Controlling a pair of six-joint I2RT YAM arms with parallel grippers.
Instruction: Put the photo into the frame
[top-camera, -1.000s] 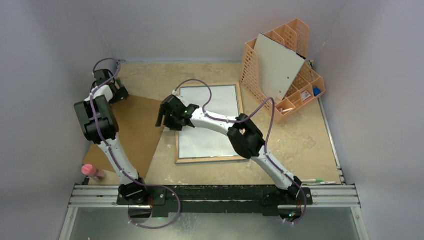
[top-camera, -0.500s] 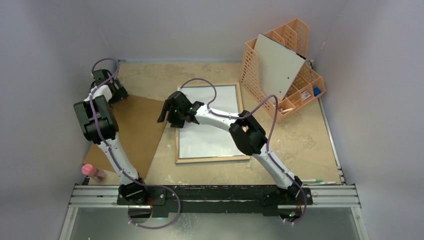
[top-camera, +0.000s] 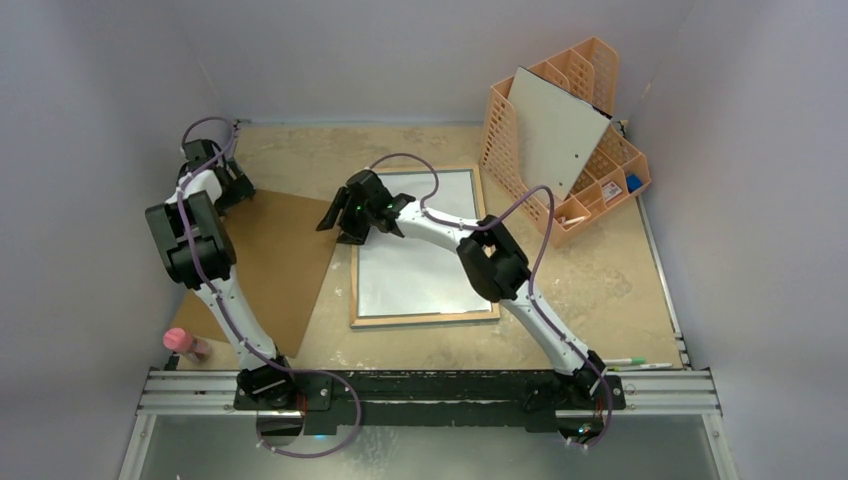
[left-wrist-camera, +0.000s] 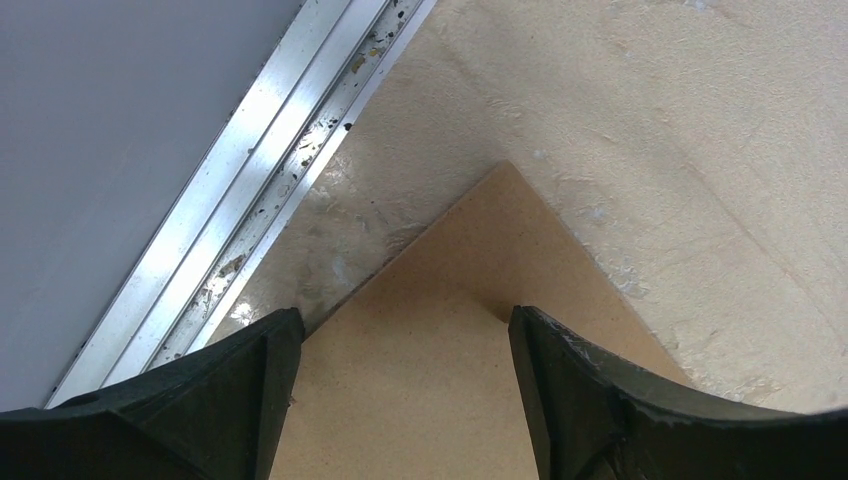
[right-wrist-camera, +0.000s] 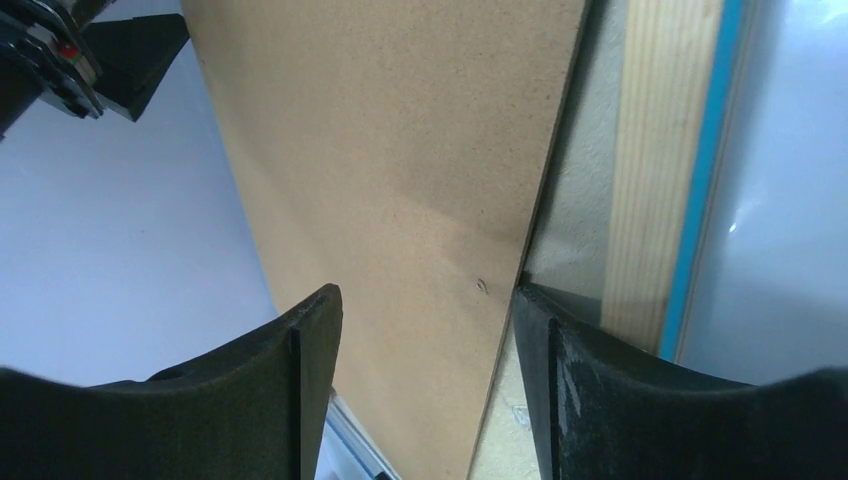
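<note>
Whether the pale surface (top-camera: 415, 255) inside the thin rectangular frame (top-camera: 425, 318), light wood rim upward, was the photo laid face down or bare glass could not be told. The frame was laid flat mid-table, with the flat brown hardboard sheet (top-camera: 280, 260) just beside its left edge. The right gripper (right-wrist-camera: 425, 300) was held wide apart above the gap between them, nothing being gripped. The left gripper (left-wrist-camera: 402, 320) was likewise spread wide over the hardboard's far corner; contact could not be judged.

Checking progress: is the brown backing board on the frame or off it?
Off. The backing board lies flat on the table left of the frame, whose wood rim surrounds a bare pale surface.
</note>
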